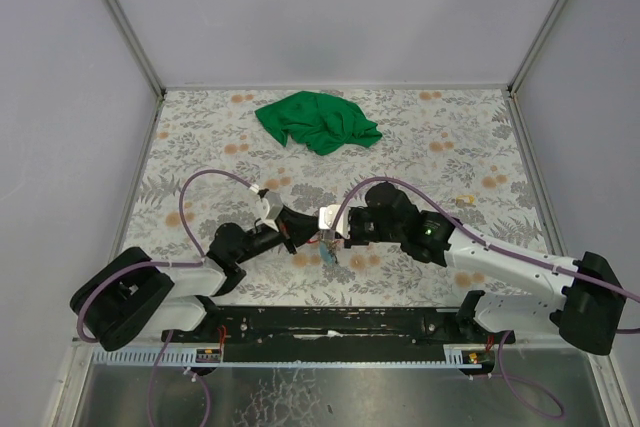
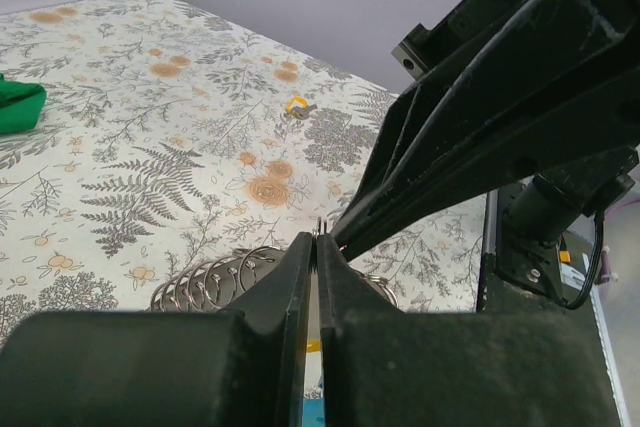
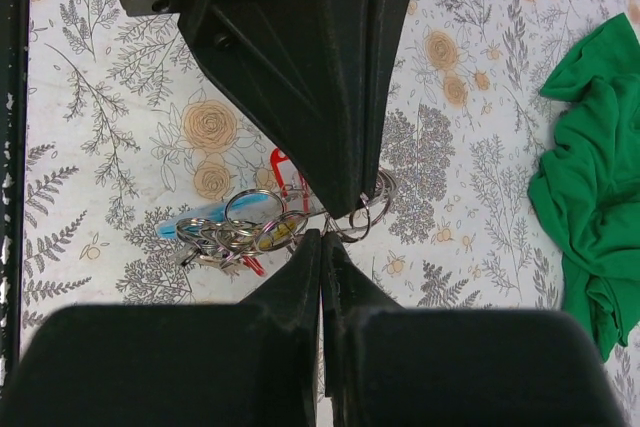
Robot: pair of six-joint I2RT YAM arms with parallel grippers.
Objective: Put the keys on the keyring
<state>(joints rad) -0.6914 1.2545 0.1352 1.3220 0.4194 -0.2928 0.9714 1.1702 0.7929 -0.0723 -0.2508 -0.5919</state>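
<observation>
Meeting over the surface's (image 1: 420, 147) middle, left fingers (image 2: 296, 272) and right fingers (image 3: 300, 272) are each pressed together, seemingly nipping the keyring (image 3: 252, 229) to steady it. The keys (image 3: 283, 172) bunch alongside.

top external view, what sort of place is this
Probably a robot test cell, not a home: plain grey panels in a metal frame box in a floral-covered table, with a left arm and right arm bolted at its near edge.
</observation>
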